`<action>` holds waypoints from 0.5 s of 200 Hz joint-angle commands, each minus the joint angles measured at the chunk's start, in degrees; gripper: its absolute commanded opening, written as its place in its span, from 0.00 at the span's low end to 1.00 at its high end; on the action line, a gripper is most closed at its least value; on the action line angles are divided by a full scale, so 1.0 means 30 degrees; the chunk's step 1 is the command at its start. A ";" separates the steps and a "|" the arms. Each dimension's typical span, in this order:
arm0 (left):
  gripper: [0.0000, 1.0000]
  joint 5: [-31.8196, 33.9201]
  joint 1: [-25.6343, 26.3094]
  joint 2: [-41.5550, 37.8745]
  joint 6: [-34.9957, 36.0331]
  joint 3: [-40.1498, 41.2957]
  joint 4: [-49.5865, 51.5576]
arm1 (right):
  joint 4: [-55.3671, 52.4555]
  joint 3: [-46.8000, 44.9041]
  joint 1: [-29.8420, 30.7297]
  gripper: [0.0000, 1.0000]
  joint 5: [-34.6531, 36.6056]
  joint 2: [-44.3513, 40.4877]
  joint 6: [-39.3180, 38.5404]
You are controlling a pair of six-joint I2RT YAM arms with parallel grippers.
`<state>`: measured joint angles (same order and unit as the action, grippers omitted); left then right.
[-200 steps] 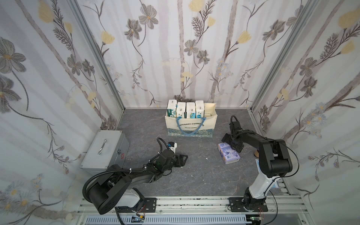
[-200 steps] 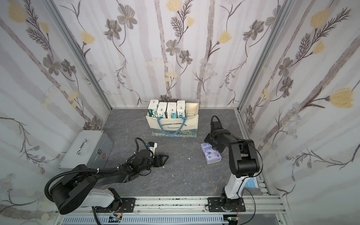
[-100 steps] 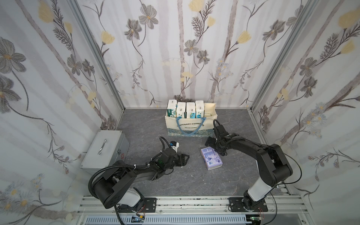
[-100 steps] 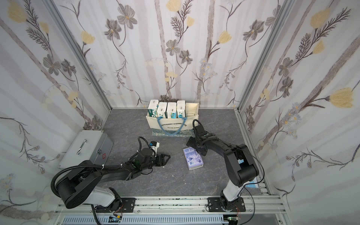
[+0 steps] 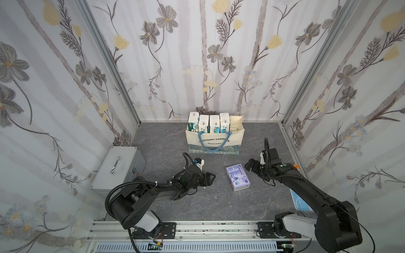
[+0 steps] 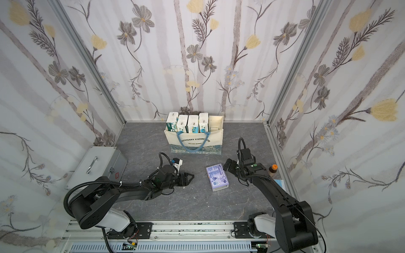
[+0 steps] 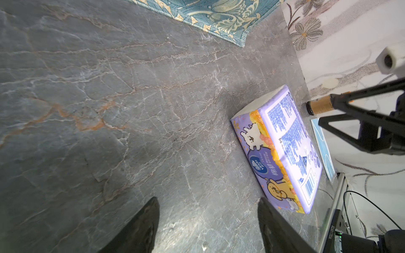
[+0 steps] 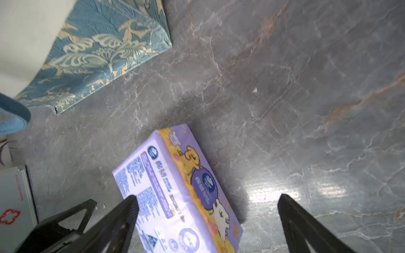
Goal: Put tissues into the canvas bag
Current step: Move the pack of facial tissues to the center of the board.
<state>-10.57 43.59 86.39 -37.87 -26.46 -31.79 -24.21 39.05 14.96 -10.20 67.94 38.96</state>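
A lavender plastic-wrapped tissue pack [image 5: 237, 178] [image 6: 217, 177] lies flat on the grey marble-patterned tabletop [image 5: 219, 203], printed side up, in front of the cream canvas bag [image 5: 214, 140] with blue strap handles and apart from it. Four white-and-green tissue packs [image 5: 209, 123] stand upright in a row inside that bag, filling its left part. The left gripper [image 5: 210, 178] [image 7: 206, 219] is low over the tabletop, its jaws spread and empty, pointing at the lavender pack from one side. The right gripper [image 5: 249, 167] [image 8: 207, 199] is just beside the pack's opposite side, jaws wide apart and holding nothing. A silver metal case [image 5: 118, 166] sits by the left wall.
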 commanded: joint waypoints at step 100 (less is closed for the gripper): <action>0.73 -0.0162 0.0688 0.0576 0.0845 -0.1084 0.0660 | 1.0595 -0.3608 0.5883 0.97 -0.5742 0.1363 0.3661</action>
<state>-13.26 45.69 89.89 -35.97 -30.72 -29.19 -3.18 27.14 24.95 -25.34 68.79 43.18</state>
